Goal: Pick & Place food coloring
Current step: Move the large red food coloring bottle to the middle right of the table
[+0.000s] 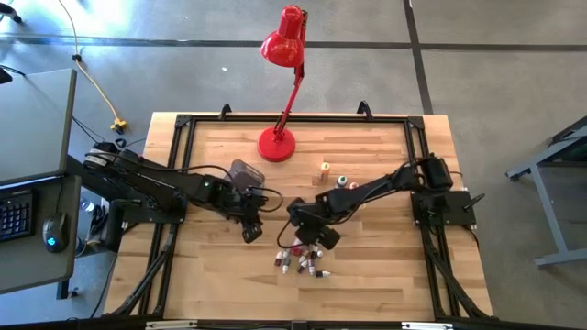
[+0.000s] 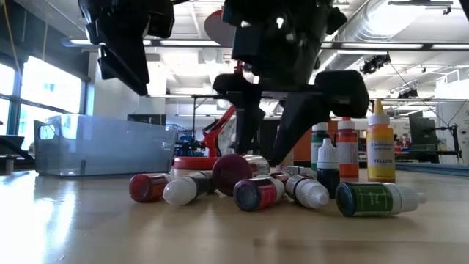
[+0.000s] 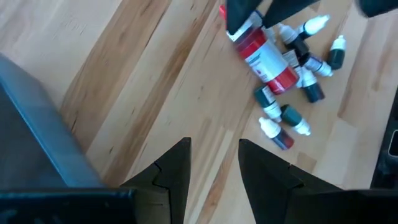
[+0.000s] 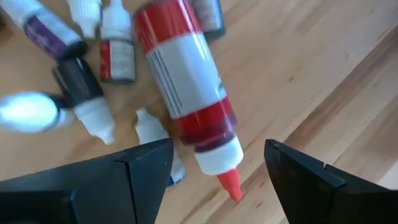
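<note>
Several tiny food coloring bottles [image 1: 301, 262] lie in a heap on the wooden table, red, green and dark ones with white caps [image 2: 377, 198]. Among them lies a larger red bottle [image 4: 180, 74] with a white label and a red tip. My right gripper [image 4: 219, 149] is open and hovers low over the heap [image 1: 312, 240]. Its fingers stand on either side of the large bottle's cap end without touching it. My left gripper [image 3: 214, 152] is open and waits just left of the heap [image 1: 249, 231], above bare wood.
A grey translucent tub [image 1: 246, 174] stands behind the left gripper. A red desk lamp [image 1: 278, 142] stands at the far edge. Three bottles stand upright farther back on the right [image 1: 325, 169], including a yellow one [image 2: 379, 147]. Bare wood lies near the heap's near side.
</note>
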Controlling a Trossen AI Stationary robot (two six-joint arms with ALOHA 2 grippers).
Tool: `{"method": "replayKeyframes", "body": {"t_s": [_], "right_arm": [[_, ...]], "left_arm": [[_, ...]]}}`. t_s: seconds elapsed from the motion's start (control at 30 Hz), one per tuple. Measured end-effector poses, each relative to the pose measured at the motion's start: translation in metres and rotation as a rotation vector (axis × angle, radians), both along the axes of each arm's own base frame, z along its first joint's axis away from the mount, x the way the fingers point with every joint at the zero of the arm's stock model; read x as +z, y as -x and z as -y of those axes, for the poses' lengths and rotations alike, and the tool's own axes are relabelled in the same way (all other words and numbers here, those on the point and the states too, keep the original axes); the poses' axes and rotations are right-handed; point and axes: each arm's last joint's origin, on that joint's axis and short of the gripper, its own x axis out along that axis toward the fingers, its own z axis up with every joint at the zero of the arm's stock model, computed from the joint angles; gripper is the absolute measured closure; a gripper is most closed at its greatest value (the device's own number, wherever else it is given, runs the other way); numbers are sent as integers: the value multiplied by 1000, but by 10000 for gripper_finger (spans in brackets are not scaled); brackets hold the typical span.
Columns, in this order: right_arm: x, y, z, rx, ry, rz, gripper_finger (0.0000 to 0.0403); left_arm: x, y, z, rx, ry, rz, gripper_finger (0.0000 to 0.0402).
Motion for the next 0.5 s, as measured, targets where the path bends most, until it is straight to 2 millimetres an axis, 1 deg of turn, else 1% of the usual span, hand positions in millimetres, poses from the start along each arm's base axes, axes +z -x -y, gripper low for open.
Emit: {"method": "replayKeyframes", "body": {"t_s": [0.13,0.27,0.43,0.5], "right_arm": [[0,-1,9,-8,5,-3,157],[0,-2,15,-9,-35,-8,169],[-1,-2,16,14,-91,-17,185],[-5,-3,16,28,-100,-27,187]], "left_arm": [[0,0,0,-3,-12,-3,270],[0,0,0,-8,-23,1,270],[0,0,0,-7,-22,1,270],[0,0,0,-5,-22,1,270]]}}
